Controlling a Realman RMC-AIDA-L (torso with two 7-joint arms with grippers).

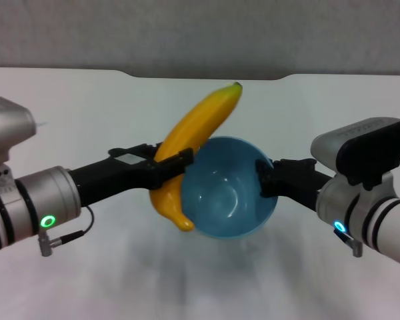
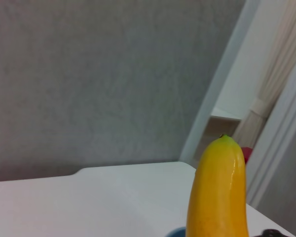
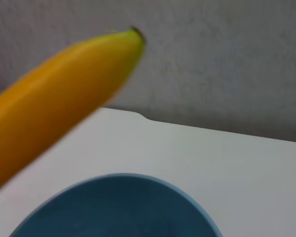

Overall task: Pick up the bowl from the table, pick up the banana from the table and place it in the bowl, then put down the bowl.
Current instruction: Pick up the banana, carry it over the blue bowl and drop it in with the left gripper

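Banana (image 1: 195,135) and bowl (image 1: 230,189) held above table (image 1: 73,120).
Left gripper (image 1: 168,167) clamped on banana; right gripper (image 1: 265,179) pinching bowl rim.

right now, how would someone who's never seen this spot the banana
Look over the white table to its middle, where both arms meet. The right gripper holds a blue bowl by its rim, and just left of that the left gripper is clamped on the banana. It is the only long, curved yellow thing, slanting up past the bowl's rim to a dark-green tip.
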